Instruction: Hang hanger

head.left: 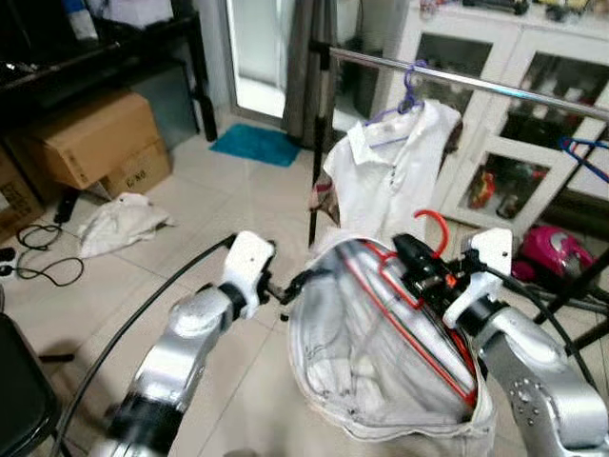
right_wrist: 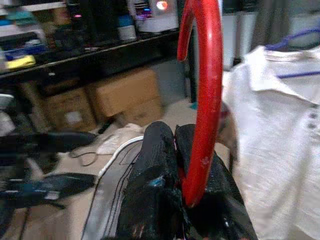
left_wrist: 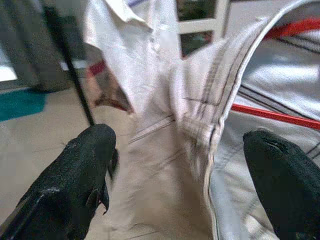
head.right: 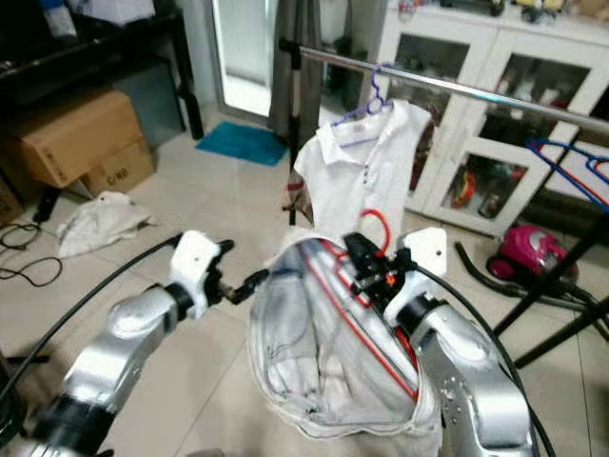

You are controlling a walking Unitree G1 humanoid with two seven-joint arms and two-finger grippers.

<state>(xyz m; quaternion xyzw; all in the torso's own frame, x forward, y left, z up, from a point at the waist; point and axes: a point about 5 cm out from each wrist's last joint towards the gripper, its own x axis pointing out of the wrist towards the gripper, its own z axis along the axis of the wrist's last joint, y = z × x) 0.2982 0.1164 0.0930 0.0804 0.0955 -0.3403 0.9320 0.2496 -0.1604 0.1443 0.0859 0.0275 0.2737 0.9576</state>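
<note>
Head view: one red hanger, clamped.

cardboard boxes (teal mat nearby)

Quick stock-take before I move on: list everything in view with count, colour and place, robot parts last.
red hanger: 1, red, inside the pale garment, held by the right gripper
pale garment: 1, off-white, between the arms
rail: 1, silver, ahead
white shirt: 1, on purple hanger on the rail
blue hanger: 1, rail's right end
cardboard boxes: brown, floor left
cloth: 1, white, floor left
mat: 1, teal, by doorway
vacuum: 1, pink, floor right
cabinet: 1, white, behind the rail
left gripper: open, at the garment's edge
right gripper: shut on the hanger
</note>
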